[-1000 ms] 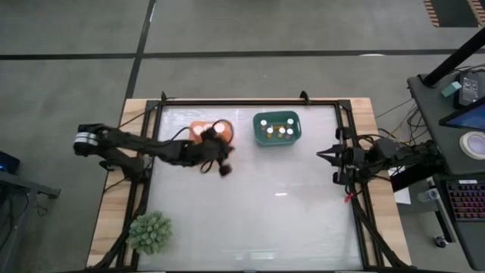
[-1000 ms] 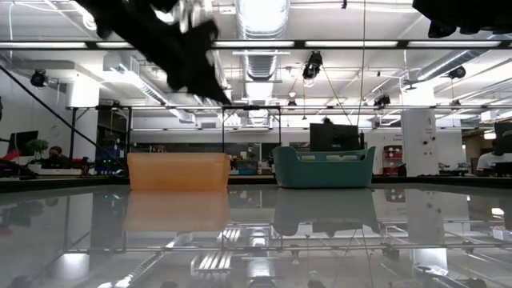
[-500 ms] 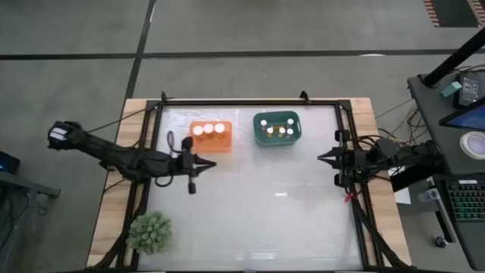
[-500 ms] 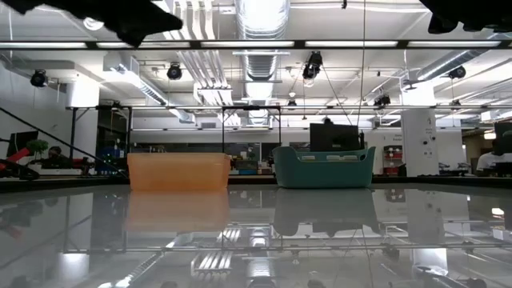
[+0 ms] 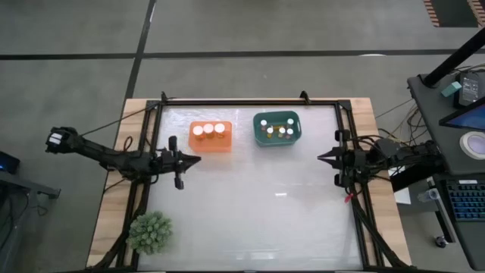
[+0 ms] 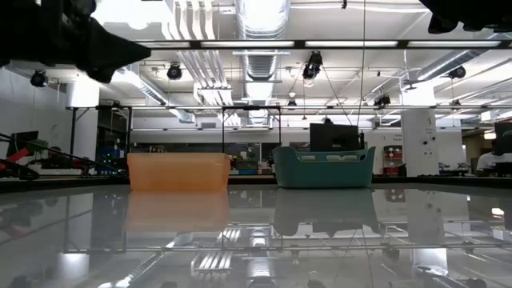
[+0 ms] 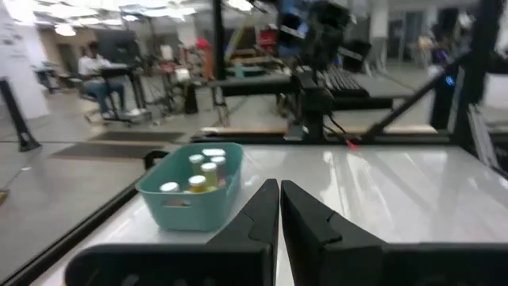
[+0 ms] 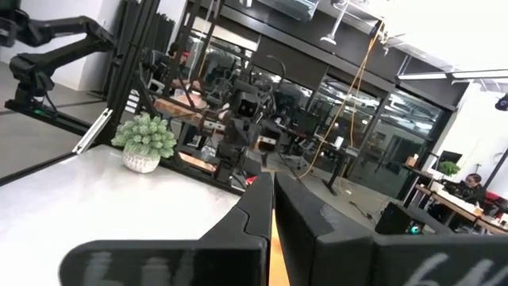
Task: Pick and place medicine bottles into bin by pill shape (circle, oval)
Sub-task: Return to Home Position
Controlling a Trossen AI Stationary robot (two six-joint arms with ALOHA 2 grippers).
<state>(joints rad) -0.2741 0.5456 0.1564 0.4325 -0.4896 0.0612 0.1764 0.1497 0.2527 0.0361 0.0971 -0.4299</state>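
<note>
An orange bin (image 5: 210, 136) at the far middle-left of the table holds three white-capped medicine bottles (image 5: 208, 130). To its right, a teal bin (image 5: 277, 127) holds several more bottles (image 7: 202, 169). My left gripper (image 5: 198, 159) is shut and empty. It points level toward the table's right, just nearer than the orange bin and close to the left rail. My right gripper (image 5: 320, 157) is also shut and empty, pointing left at the table's right edge. Both grippers are clear of the bins.
A small potted plant (image 5: 149, 231) stands at the near left corner. Black frame rails (image 5: 356, 189) run along the table's sides. The glossy tabletop (image 5: 258, 205) lies bare between the arms and toward the near edge.
My left gripper has drawn back from beside the orange bin toward the table's left edge. Its arm has folded in and its fingers have come up to point level. It has stayed shut. The three bottles in the orange bin, earlier partly covered by the arm, now show.
</note>
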